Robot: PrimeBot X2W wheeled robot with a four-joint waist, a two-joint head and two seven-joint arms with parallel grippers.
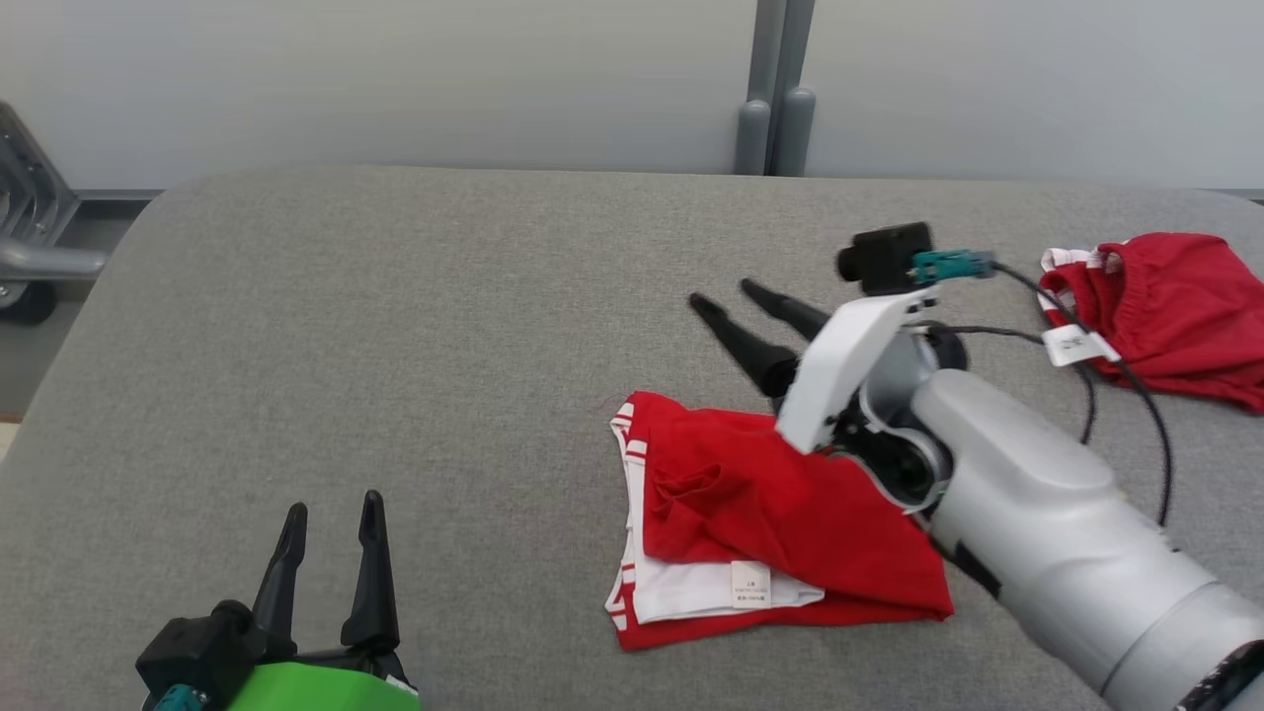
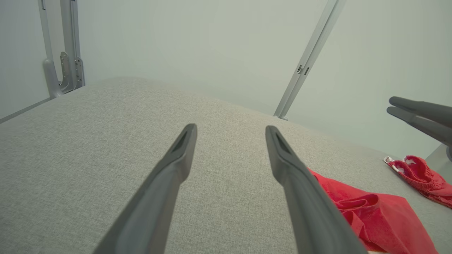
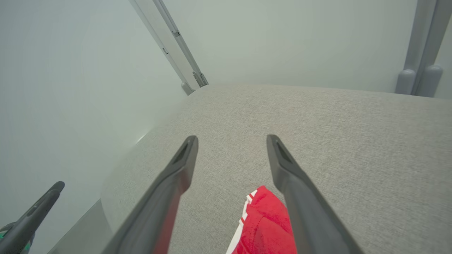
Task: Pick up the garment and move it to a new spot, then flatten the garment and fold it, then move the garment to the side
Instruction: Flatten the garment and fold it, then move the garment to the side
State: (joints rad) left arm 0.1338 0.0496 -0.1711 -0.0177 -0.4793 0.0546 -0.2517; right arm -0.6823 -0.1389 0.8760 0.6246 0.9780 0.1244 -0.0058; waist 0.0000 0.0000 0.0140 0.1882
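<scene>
Item: garment [image 1: 780, 523], red with white striped trim, folded into a rough rectangle. It lies flat on the table [image 1: 395, 326], right of centre and toward the near side. Its longer side runs across the table. The striped edge points to the robot's left, and a white layer with a small label shows along the near edge.

Right gripper [image 1: 724, 293]: fingers apart and holding nothing, just past the garment's far edge, with the wrist above its far right corner.

Left gripper [image 1: 335, 504]: fingers apart and holding nothing, at the near left, well apart from the garment.

Also on the table: a second red garment [image 1: 1175, 306], bunched at the far right.

Surface: grey woven fabric with rounded corners.

Room: pale wall panels, grey posts [image 1: 775, 118] behind, and a metal frame [image 1: 30, 227] at the left.
</scene>
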